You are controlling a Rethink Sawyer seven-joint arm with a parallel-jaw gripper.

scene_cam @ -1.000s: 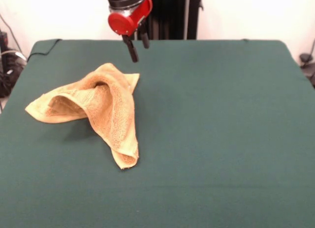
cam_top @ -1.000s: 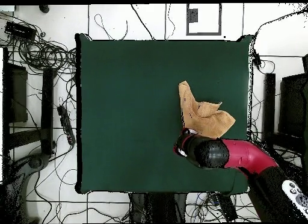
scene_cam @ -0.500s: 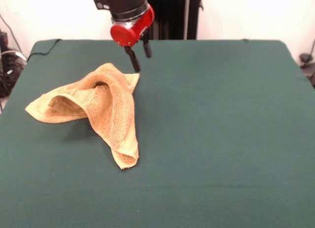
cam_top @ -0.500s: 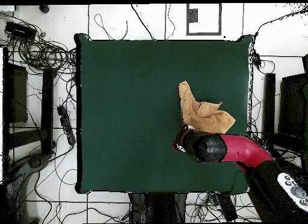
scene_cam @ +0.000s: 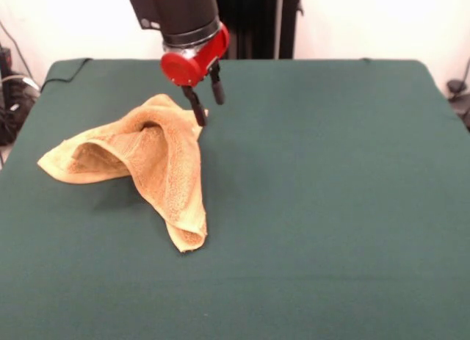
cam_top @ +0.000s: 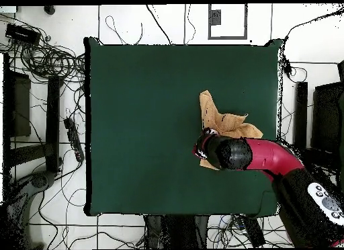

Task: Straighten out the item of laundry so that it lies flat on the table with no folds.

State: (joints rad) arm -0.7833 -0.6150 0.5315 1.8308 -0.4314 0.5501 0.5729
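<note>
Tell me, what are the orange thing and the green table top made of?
The orange towel looks like soft terry cloth: its surface is fuzzy and loopy, and it droops in folds. The table seems covered in dark green fabric, matte and smooth, perhaps felt.

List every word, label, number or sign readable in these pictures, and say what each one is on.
None can be read.
Towel: no print shows.
Green table: plain cloth, no marks.
Gripper: red and black housing above it, no legible label.
Arm: small marks on a pale patch, too small to read.
</note>
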